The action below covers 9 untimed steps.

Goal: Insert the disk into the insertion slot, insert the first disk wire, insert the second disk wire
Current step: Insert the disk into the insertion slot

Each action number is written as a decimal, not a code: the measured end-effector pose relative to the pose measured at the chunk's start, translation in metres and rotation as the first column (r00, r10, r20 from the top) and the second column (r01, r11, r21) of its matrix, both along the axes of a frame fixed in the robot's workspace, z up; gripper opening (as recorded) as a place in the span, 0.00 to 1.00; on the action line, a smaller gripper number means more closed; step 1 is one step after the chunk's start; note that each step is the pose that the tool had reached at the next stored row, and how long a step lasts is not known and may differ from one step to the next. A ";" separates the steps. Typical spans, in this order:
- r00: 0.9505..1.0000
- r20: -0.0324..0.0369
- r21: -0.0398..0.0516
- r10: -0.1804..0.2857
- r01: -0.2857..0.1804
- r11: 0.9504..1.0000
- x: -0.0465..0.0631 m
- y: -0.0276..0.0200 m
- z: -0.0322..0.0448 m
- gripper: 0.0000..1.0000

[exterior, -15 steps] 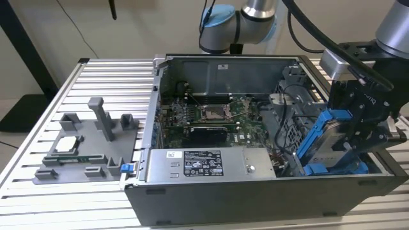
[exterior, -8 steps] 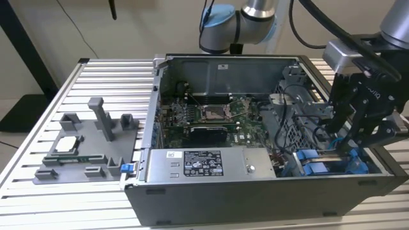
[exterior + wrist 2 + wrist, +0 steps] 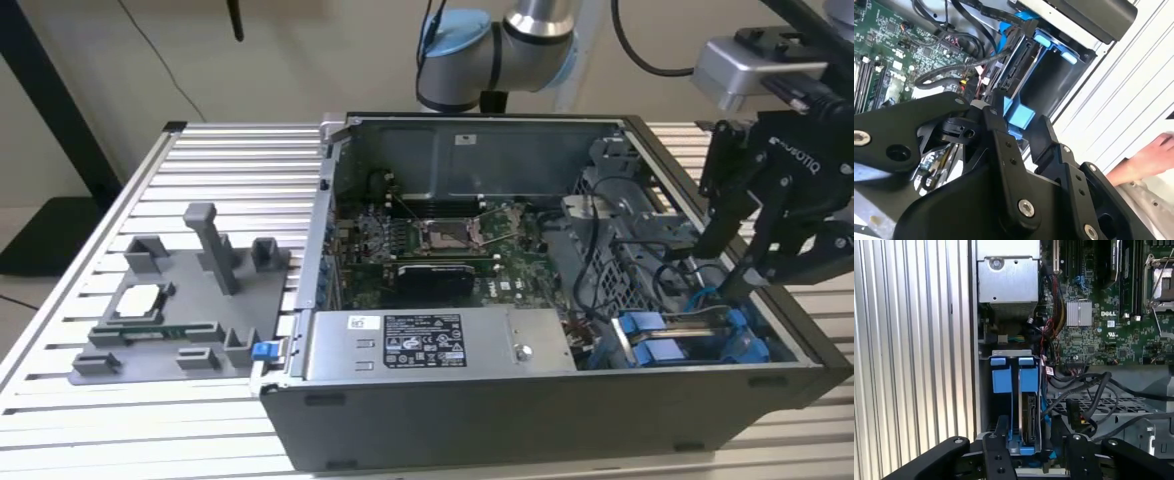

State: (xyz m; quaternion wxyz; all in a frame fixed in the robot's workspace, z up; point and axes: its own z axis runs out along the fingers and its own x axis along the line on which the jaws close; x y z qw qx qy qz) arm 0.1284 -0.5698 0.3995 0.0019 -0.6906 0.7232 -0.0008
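The disk (image 3: 1029, 421) stands on edge in its blue carrier inside the insertion slot (image 3: 1004, 374), a grey bay with blue tabs at the case's front corner on the exterior view's right (image 3: 681, 345). My black gripper (image 3: 1036, 446) hangs over the bay's end, open, with one finger on each side of the blue carrier. In the second wrist view a blue tab (image 3: 1019, 116) sits between the fingers (image 3: 999, 127). In the exterior view the gripper (image 3: 731, 265) reaches down into that corner. Black wires (image 3: 1081, 390) and a thin blue one (image 3: 701, 295) lie beside the bay; whether they are plugged in I cannot tell.
The open case holds a motherboard (image 3: 427, 240), a grey labelled power-supply box (image 3: 427, 342) and a perforated cage (image 3: 1114, 410). It stands on a slatted metal table (image 3: 80, 400). A grey fixture (image 3: 174, 300) sits at the exterior view's left. A person's hand (image 3: 1154, 155) rests outside the case.
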 end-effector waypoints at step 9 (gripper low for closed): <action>1.000 0.000 0.000 -0.001 0.001 1.000 -0.008 0.0190 0.0013 1.00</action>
